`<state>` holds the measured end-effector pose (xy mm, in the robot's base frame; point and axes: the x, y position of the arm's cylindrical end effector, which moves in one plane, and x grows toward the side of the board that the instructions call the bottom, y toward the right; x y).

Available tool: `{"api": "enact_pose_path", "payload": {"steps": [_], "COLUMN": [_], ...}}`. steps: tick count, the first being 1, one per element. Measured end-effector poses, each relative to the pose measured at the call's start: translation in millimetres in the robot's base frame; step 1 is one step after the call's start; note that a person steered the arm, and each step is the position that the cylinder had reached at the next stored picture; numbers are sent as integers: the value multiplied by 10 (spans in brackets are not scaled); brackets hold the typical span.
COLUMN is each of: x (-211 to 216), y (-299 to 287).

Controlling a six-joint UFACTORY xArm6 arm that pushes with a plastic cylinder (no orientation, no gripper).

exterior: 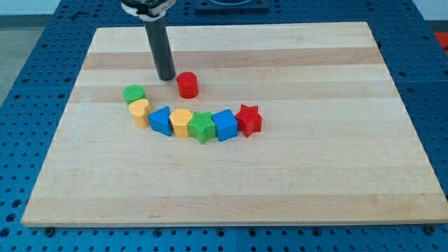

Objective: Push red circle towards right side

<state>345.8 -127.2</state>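
The red circle (187, 85) stands on the wooden board (294, 175), left of centre in the upper part of the view. My tip (166, 78) rests on the board just to the left of the red circle, a small gap apart from it. The dark rod rises from the tip to the view's top edge.
Below the red circle runs a curved row of blocks: green circle (134, 93), yellow heart (141, 111), blue block (161, 120), yellow block (181, 122), green star (201, 127), blue cube (225, 124), red star (248, 119). A blue perforated table surrounds the board.
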Motion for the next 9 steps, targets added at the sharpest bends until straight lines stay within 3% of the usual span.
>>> {"api": "enact_pose_path", "payload": {"steps": [2, 5, 9], "x": [200, 385, 504], "y": [486, 394, 1300]}}
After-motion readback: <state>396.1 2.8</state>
